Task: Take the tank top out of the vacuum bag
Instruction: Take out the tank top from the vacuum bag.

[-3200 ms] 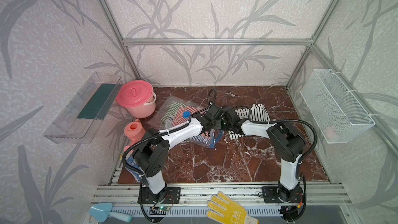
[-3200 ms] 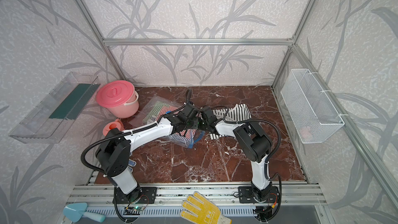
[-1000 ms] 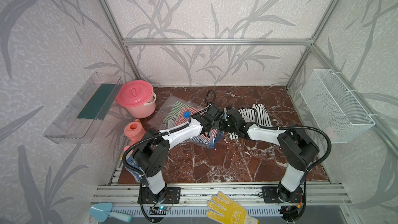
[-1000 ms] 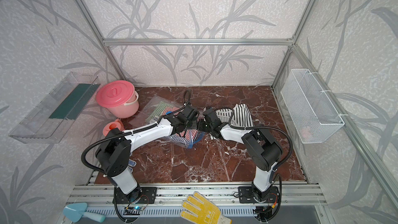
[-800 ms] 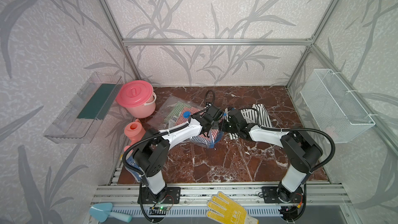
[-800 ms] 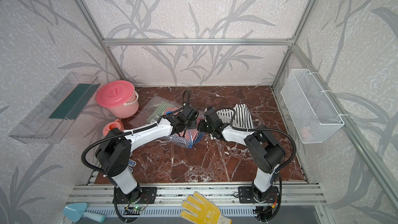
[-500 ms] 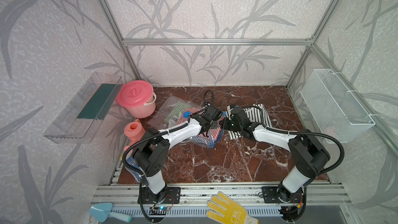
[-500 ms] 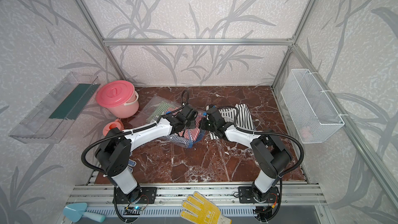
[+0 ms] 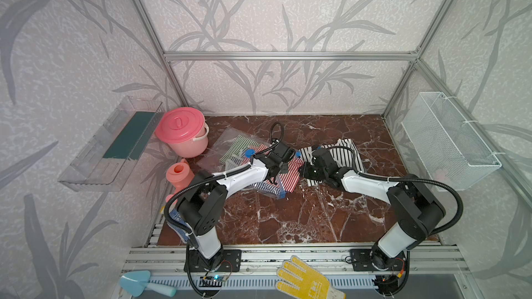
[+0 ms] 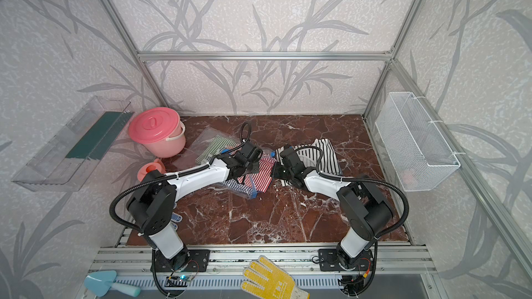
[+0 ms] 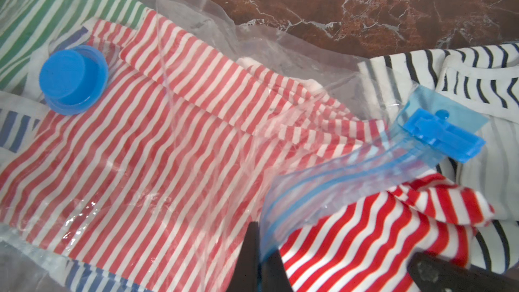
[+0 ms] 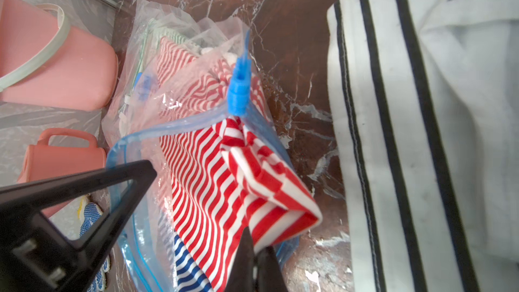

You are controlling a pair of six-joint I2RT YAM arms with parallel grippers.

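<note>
Right wrist view: squeezing the right gripper (image 12: 257,259) shut on a fold of the red-and-white striped cloth tank top (image 12: 213,181), half out of the large clear plastic vacuum bag (image 12: 179,80). Pinching the left gripper (image 11: 259,257) shut on the bag's blue zip strip (image 11: 337,175). Likely feeling soft, light, floppy; grabbing a thin fold of cloth and slippery plastic.
</note>
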